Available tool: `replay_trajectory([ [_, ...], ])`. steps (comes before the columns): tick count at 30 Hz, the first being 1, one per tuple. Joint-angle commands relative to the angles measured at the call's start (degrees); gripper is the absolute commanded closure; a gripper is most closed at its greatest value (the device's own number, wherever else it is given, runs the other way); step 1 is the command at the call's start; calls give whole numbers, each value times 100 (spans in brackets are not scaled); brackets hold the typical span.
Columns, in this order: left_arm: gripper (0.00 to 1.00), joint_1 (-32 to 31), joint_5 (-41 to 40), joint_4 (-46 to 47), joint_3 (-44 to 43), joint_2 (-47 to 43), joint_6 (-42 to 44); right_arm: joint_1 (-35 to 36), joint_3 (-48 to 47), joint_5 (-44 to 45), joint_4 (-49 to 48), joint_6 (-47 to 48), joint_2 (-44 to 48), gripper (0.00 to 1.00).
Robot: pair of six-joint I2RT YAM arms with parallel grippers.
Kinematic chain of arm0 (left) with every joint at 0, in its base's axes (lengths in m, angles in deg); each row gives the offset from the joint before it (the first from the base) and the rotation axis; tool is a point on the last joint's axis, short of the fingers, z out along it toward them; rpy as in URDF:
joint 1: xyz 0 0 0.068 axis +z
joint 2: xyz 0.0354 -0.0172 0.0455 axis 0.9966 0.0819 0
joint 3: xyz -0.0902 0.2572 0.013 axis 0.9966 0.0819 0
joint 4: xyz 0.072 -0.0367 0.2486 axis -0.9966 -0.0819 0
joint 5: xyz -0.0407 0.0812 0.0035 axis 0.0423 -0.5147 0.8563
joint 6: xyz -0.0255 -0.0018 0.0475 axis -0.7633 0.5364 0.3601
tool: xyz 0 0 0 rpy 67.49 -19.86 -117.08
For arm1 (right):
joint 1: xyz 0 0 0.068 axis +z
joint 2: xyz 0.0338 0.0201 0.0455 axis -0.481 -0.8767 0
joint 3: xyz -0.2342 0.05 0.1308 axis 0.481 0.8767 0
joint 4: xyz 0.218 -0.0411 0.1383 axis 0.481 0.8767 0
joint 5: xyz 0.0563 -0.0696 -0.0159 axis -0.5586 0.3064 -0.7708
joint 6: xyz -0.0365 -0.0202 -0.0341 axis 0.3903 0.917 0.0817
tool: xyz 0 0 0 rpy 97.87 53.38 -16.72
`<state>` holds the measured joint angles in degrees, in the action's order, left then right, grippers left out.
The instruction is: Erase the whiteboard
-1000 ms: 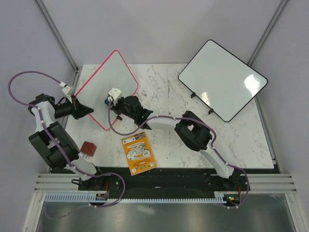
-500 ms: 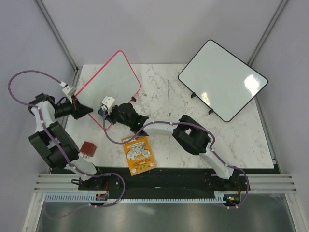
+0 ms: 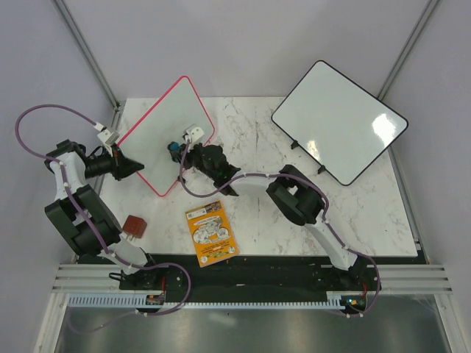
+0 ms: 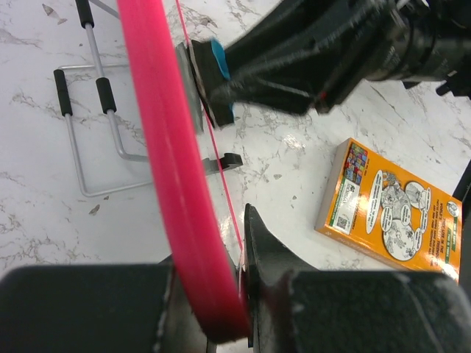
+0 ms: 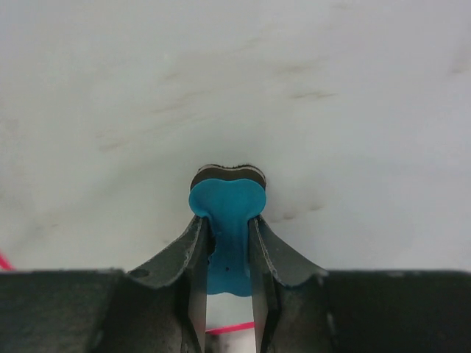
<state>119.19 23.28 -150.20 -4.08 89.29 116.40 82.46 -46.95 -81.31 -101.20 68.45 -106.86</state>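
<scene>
Right wrist: right gripper (image 5: 226, 246) clenched on eraser (image 5: 225, 200), pressed to whiteboard (image 5: 235, 73). Left wrist: left gripper (image 4: 213, 294) clamps pink frame (image 4: 165, 147).

Nothing we can read, orange box (image 4: 390, 202) at lower right bears small print and a square code, too blurred

Whiteboard (image 3: 158, 138) frame: glossy pink plastic
</scene>
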Motion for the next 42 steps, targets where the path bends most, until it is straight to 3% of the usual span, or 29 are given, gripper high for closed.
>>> replay_trajectory([
  [1, 98, -225, 97, -1118, -38, -53, 489, -484, -238, 1351, -358, -180, -345, 100],
  [5, 98, -225, 62, -1153, -55, -45, 507, -625, -423, 1625, -287, -514, -477, 100],
  [9, 98, -216, 71, -1171, -55, -36, 533, -652, -502, 1065, -173, -532, -513, 100],
  [16, 98, -225, 150, -1180, -55, 17, 533, -195, -424, 308, 222, 152, -372, 100],
  [21, 98, -225, 185, -1188, -73, 61, 533, 69, -529, -122, 723, 136, -390, 100],
  [42, 98, -216, 264, -1188, -117, 157, 516, 1106, -546, -791, 1910, 1568, -302, 100],
])
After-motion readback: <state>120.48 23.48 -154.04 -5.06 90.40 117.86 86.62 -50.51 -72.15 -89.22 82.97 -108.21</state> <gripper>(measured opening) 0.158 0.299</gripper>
